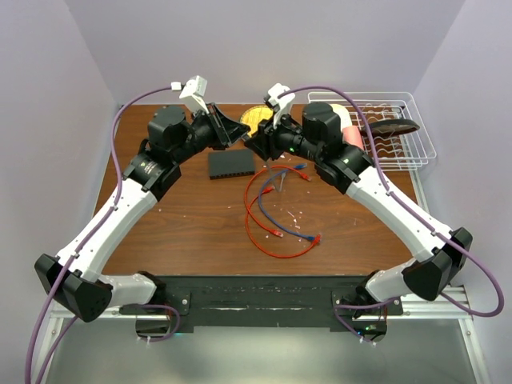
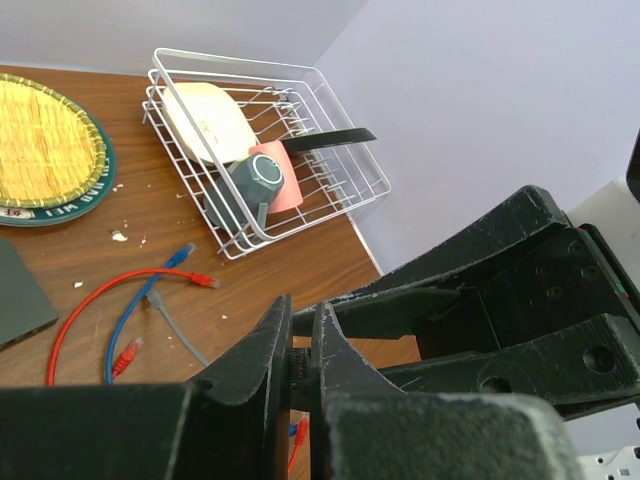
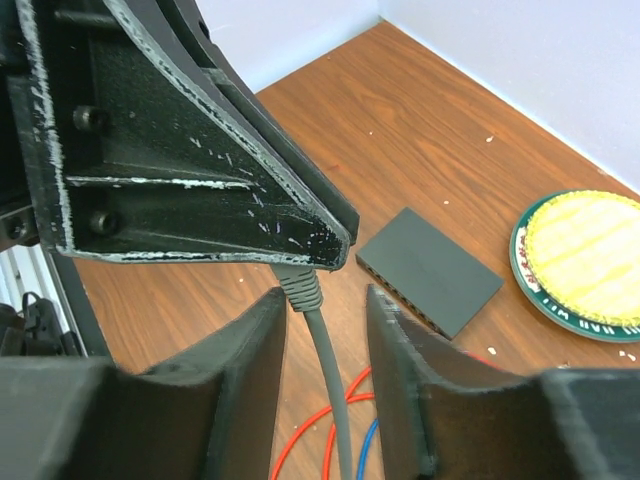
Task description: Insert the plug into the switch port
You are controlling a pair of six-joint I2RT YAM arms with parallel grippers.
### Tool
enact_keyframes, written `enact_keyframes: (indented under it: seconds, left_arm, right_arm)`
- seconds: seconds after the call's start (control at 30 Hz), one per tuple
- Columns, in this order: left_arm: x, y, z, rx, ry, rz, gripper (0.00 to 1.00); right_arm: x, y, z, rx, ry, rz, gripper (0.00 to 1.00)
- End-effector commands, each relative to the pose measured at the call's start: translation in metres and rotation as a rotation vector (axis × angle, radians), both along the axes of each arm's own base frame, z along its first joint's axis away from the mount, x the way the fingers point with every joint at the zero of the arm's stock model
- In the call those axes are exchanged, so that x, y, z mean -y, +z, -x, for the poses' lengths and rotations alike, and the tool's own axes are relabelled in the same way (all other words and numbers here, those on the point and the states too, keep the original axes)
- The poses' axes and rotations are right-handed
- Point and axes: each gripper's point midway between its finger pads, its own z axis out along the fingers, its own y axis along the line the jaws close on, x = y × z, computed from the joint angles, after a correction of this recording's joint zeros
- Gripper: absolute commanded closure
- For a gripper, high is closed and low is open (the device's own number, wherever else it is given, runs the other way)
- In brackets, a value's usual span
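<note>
**Arms meet over the far worktop, grey plug pinched in the left fingers**

The left arm (image 1: 120, 212) rises from its base at the near left corner. It slants inward across the worktop (image 1: 184, 232), folds at the elbow and points its wrist toward the middle of the far edge. The left gripper (image 1: 238, 132) has its fingers (image 3: 300, 225) drawn narrow, clamped on the plug (image 3: 295, 278) of a grey cable (image 3: 330, 400). Only the plug's boot shows below the fingertips.

The switch (image 1: 231, 164) lies flat on the worktop beneath the two wrists, just nearer than the yellow dish (image 1: 258, 118). One long edge shows a row of sockets in the right wrist view. The plug hangs in the air above it, clearly apart from it.

The right arm (image 1: 392, 204) mirrors the left, coming up from the near right corner and bending inward. The right gripper (image 3: 320, 310) sits tip to tip with the left one. Its fingers stand partly spread on either side of the hanging grey cable, with a gap on both sides.

A red cable (image 1: 268, 236) and a blue cable (image 1: 272, 212) lie looped on the worktop nearer than the switch. A wire rack (image 1: 400, 132) stands at the far right corner.
</note>
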Motion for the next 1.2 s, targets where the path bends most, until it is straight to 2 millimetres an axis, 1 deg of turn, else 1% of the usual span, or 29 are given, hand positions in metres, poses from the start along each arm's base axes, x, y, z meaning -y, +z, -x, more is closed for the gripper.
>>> enact_keyframes:
  seconds: [0.0,0.03,0.07,0.17,0.27,0.3,0.33,0.37,0.4,0.43,0.47,0.5,0.57,0.6,0.67,0.7,0.73,0.77,0.8,0.83,0.87,0.93,0.97,1.0,1.03,1.07,1.1,1.13,1.17]
  left_arm:
    - [0.002,0.028,0.005,0.071,-0.024,0.050,1.00]
    - [0.003,0.028,0.004,0.072,-0.024,0.049,1.00]
    - [0.002,0.029,0.005,0.074,-0.022,0.051,1.00]
    - [0.003,0.028,0.005,0.071,-0.028,0.053,1.00]
    - [0.004,0.026,0.006,0.072,-0.036,0.047,1.00]
    - [0.005,0.025,0.007,0.079,-0.049,0.042,0.89]
    - [0.004,0.026,0.007,0.091,-0.051,0.035,0.53]
    - [0.004,0.023,0.007,0.087,-0.050,0.021,0.38]
    - [-0.001,0.023,0.003,0.087,-0.024,0.014,0.26]
    - [-0.005,0.022,0.000,0.084,-0.005,0.006,0.11]
    - [-0.012,0.019,-0.004,0.074,0.029,-0.012,0.01]
    - [-0.021,0.017,-0.011,0.071,0.058,-0.024,0.00]
    - [-0.034,0.017,-0.017,0.077,0.101,-0.047,0.00]
    - [-0.044,0.017,-0.023,0.078,0.129,-0.058,0.00]
    - [-0.055,0.015,-0.029,0.087,0.155,-0.088,0.00]
    - [-0.064,0.013,-0.034,0.088,0.181,-0.100,0.00]
    - [-0.069,0.011,-0.038,0.084,0.199,-0.112,0.00]
    - [-0.076,0.004,-0.044,0.073,0.229,-0.143,0.00]
    - [-0.083,-0.001,-0.049,0.064,0.253,-0.158,0.00]
    - [-0.086,-0.004,-0.053,0.059,0.264,-0.171,0.00]
    - [-0.088,-0.017,-0.060,0.033,0.274,-0.203,0.00]
    - [-0.091,-0.029,-0.068,0.012,0.279,-0.232,0.00]
    - [-0.089,-0.044,-0.076,-0.023,0.274,-0.261,0.00]
    - [-0.089,-0.051,-0.080,-0.040,0.275,-0.275,0.00]
    - [-0.089,-0.059,-0.084,-0.061,0.276,-0.289,0.00]
    - [-0.089,-0.074,-0.090,-0.091,0.278,-0.315,0.00]
    - [-0.091,-0.081,-0.094,-0.108,0.286,-0.327,0.00]
    - [-0.092,-0.088,-0.098,-0.122,0.293,-0.339,0.00]
    - [-0.095,-0.101,-0.104,-0.146,0.313,-0.362,0.00]
  right_arm:
    - [-0.003,0.018,0.000,0.052,0.006,-0.036,0.66]
    - [-0.003,0.018,0.000,0.051,0.004,-0.037,0.68]
    - [-0.003,0.018,-0.001,0.050,0.002,-0.040,0.80]
    - [-0.003,0.019,-0.001,0.044,-0.005,-0.047,1.00]
    - [-0.003,0.020,-0.001,0.042,-0.008,-0.050,1.00]
    - [-0.003,0.020,-0.001,0.041,-0.006,-0.050,1.00]
    - [-0.003,0.018,-0.001,0.038,-0.008,-0.047,1.00]
    - [-0.003,0.018,0.000,0.037,-0.008,-0.050,1.00]
    - [-0.002,0.017,0.000,0.038,-0.009,-0.049,1.00]
    - [-0.002,0.013,0.000,0.032,-0.011,-0.045,1.00]
    - [-0.001,0.011,-0.001,0.028,-0.018,-0.042,1.00]
    - [-0.001,0.005,-0.001,0.018,-0.016,-0.032,1.00]
    - [-0.001,-0.004,-0.002,0.002,-0.024,-0.016,1.00]
    - [0.000,-0.011,-0.004,-0.011,-0.031,-0.003,1.00]
    - [0.000,-0.026,-0.008,-0.048,-0.051,0.023,1.00]
    - [0.003,-0.035,-0.013,-0.063,-0.089,0.038,1.00]
    - [0.005,-0.042,-0.016,-0.076,-0.109,0.053,1.00]
    - [0.004,-0.053,-0.021,-0.098,-0.130,0.065,1.00]
    - [0.009,-0.060,-0.029,-0.108,-0.182,0.080,1.00]
    - [0.009,-0.068,-0.033,-0.126,-0.199,0.091,1.00]
    - [0.009,-0.074,-0.036,-0.142,-0.217,0.097,1.00]
    - [0.007,-0.094,-0.049,-0.180,-0.259,0.127,1.00]
    - [0.005,-0.099,-0.053,-0.193,-0.268,0.129,1.00]
    - [0.002,-0.114,-0.063,-0.217,-0.290,0.152,1.00]
    - [0.004,-0.119,-0.070,-0.227,-0.315,0.159,1.00]
    - [0.003,-0.127,-0.076,-0.247,-0.329,0.163,1.00]
    - [0.001,-0.140,-0.086,-0.271,-0.349,0.173,1.00]
    - [0.005,-0.147,-0.097,-0.291,-0.370,0.170,1.00]
    - [0.007,-0.153,-0.104,-0.313,-0.390,0.162,1.00]
